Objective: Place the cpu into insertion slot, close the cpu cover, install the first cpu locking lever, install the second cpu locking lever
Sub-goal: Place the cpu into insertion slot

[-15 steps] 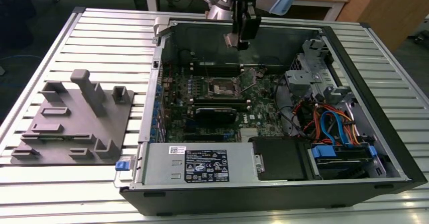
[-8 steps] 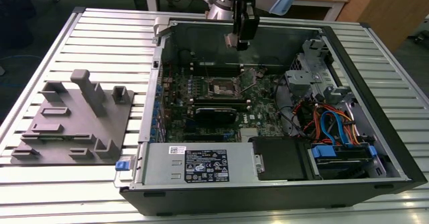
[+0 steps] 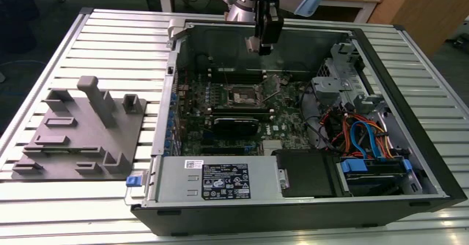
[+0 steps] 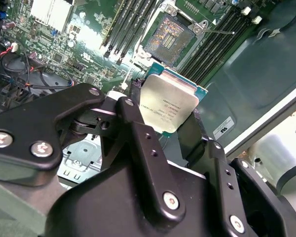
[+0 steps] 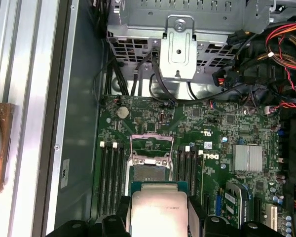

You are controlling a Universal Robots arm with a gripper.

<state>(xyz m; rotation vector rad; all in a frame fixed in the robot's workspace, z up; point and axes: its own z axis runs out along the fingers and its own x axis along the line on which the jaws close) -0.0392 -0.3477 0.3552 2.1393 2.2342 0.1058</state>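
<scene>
Cpu (image 4: pixel 168 101) is in the air, clamped by its edges between the 2 fingers of the gripper (image 4: pixel 165 121), with its dull metal top toward the second wrist view. It hangs well above the slot (image 4: pixel 170 35) and, as far as I can judge, not yet squarely over it. The slot lies bare and dark, with the cover (image 5: pixel 150 159) swung up at one edge, between 2 banks of memory slots (image 5: pixel 111 182) on the green board (image 5: pixel 222 128). In the exterior view the gripper sits high over the open case (image 3: pixel 418 118), near its far wall. The case lies on the slatted counter (image 3: pixel 110 31), with a grey fixture (image 3: pixel 73 146) beside it on the exterior view's left. By my reading this is step 1 of 4: the cpu is not seated and the cover is not closed. Seating it would call for a level chip, square to the slot, lowered straight with no sideways push, since the contacts likely bend easily.
</scene>
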